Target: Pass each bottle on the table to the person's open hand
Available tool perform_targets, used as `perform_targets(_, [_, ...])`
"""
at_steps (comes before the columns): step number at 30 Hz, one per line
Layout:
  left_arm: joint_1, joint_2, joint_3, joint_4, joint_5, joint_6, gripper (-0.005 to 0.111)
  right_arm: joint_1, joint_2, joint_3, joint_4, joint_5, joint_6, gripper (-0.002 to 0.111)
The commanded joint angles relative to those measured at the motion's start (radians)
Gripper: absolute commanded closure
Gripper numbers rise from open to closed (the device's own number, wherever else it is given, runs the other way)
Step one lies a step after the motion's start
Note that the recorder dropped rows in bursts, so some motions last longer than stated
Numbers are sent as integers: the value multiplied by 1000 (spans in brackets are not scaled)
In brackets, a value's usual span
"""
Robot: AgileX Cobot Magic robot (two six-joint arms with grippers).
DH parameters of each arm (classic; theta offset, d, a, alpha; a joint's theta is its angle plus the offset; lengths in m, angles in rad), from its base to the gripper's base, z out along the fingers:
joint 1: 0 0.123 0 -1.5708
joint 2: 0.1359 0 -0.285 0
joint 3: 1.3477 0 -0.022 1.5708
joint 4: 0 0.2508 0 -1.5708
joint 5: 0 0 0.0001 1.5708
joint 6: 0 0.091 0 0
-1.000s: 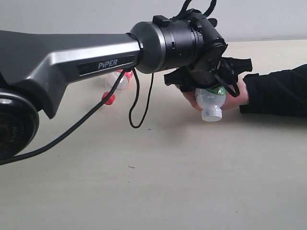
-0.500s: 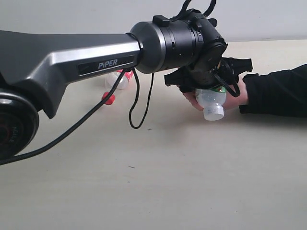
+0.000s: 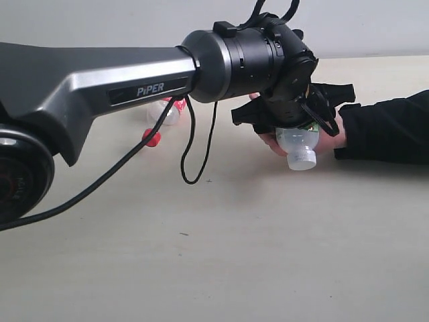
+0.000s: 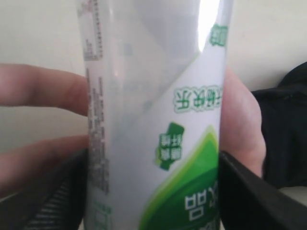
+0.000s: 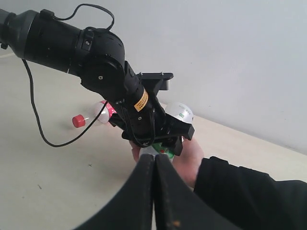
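My left gripper [image 3: 295, 122] is part open around the white-green bottle [image 3: 297, 142], which hangs with its white cap [image 3: 301, 159] pointing down over the person's open hand [image 3: 332, 134]. Close up, that bottle [image 4: 153, 110] fills the left wrist view between my black fingers [image 4: 57, 196]. Bare fingers of the hand [image 4: 43, 91] and its palm [image 4: 242, 129] show right behind the bottle. A clear bottle with a red label [image 3: 165, 112] and a red cap [image 3: 151, 138] lies on the table [image 3: 221, 255] behind my left arm. My right gripper [image 5: 154, 163] is shut and empty, hovering short of the hand [image 5: 191, 155]. The other bottles are out of view.
The person's black sleeve [image 3: 389, 127] lies along the table's right side. My left arm's long grey body [image 3: 100, 84] and its loose black cable [image 3: 191, 154] cross the left half of the scene. A pale wall [image 3: 369, 27] stands behind the table.
My left wrist has turned slightly and the white-green bottle's cap has swung a little to the right, closer over the palm. The hand and the red-label bottle have stayed put.
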Motion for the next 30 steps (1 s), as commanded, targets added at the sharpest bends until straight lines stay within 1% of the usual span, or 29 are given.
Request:
perform_targets(1, [1,-16,-6,-8,7,16,36,-4,-3,5,1,-7,3,108])
perform_targets(4, [1,-28,-6,-8,10,30,30,-4,-3,5,1,-7,3,108])
perform_targets(7, [1,-35,-6,-4,13,31,28,-4,-3,5,1,-7,3,108])
perform_targets(18, [1,-92,-6,-4,35,78,28,-4,-3,5,1,-7,3,108])
perform_targets(24, [3,-158,-6,53,69,83,29,-4,-3,5,1,-7,3,108])
perform_targets(26, [3,-186,-6,63,71,111,34,-4,-3,5,1,-7,3,108])
perform_targets(28, [3,-217,-6,63,80,140,50,-4,-3,5,1,-7,3,108])
perform_targets(29, [3,-234,-6,63,95,159,62,-4,-3,5,1,-7,3,108])
perform_targets(30, [3,-250,-6,63,119,178,76,-4,-3,5,1,-7,3,108])
